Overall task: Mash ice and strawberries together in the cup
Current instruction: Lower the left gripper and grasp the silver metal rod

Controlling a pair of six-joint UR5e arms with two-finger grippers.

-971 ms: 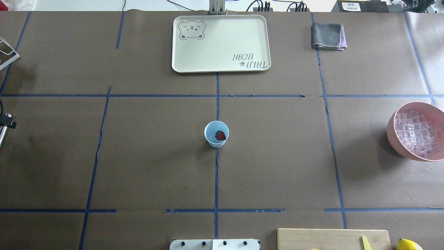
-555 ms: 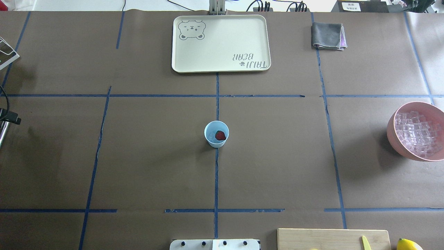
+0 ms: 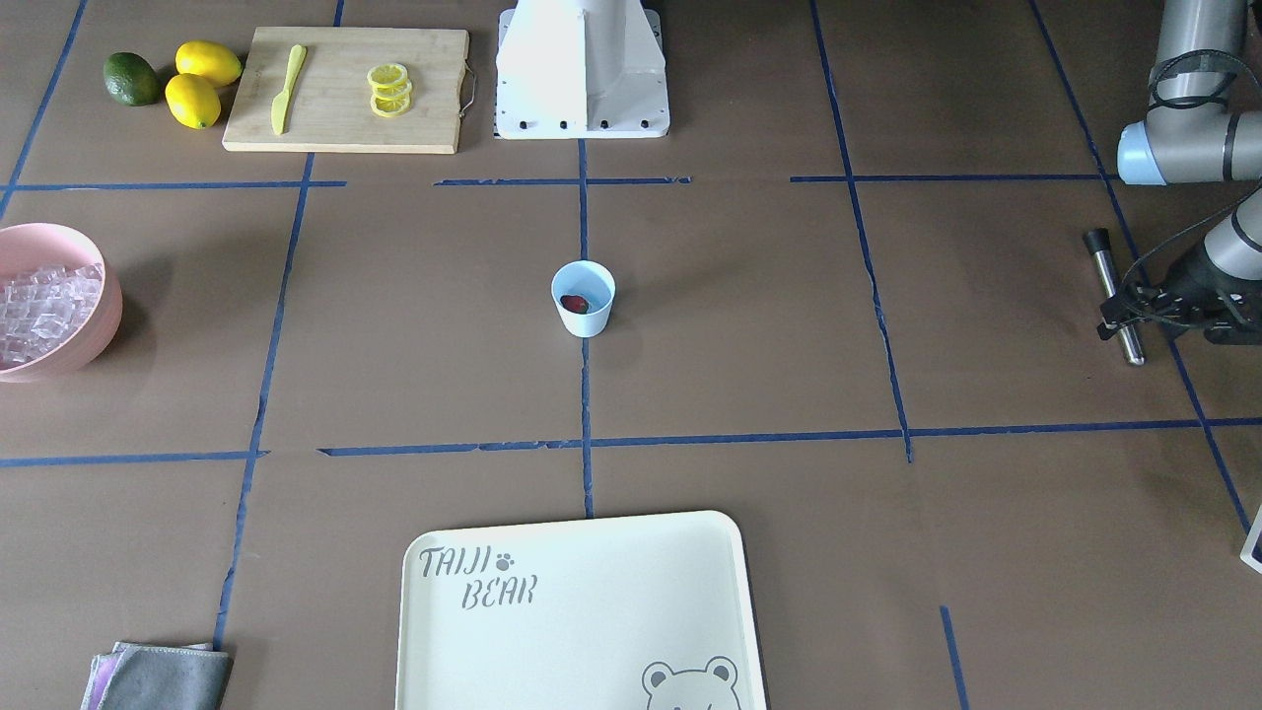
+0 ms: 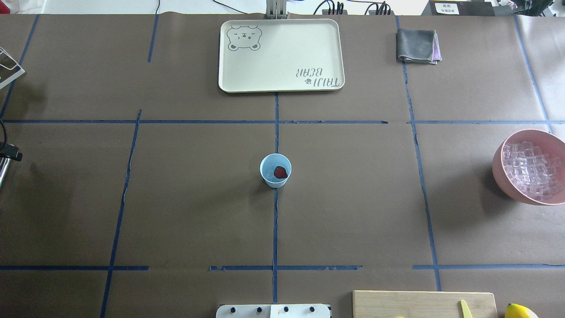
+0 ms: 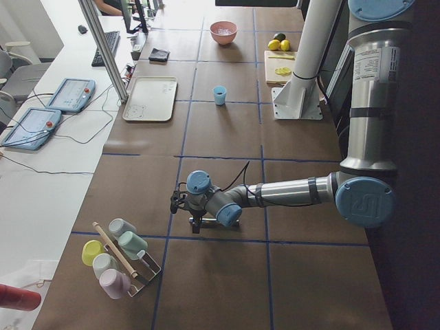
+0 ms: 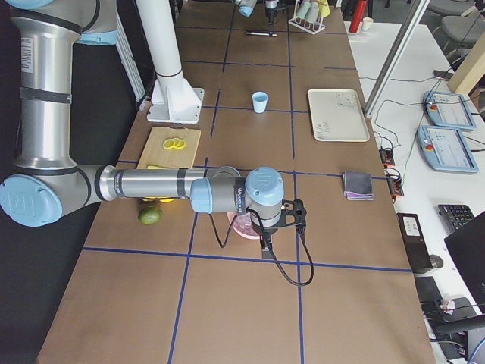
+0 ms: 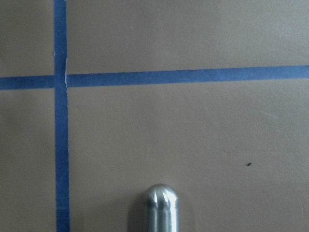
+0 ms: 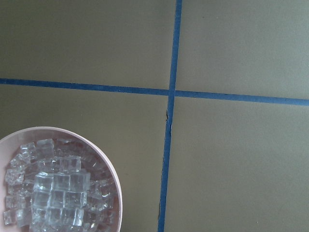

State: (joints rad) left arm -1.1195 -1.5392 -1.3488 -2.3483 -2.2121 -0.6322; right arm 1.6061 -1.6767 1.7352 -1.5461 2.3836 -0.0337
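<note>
Where the front-facing camera looks down, the cup stands upright mid-desk with the strawberry inside; the left fingers stand open at a metal rod lying level by the edge. Overhead, the ice fills a pink bowl well apart from the cup. Seen from the left wrist, the rod's rounded tip lies clear of the blue tape. Seen from the right wrist, the ice sits below; whether the right fingers are spread or pressed together, I cannot tell.

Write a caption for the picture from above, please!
A strawberry sits in the blue cup mid-table; ice waits in a pink bowl.
</note>
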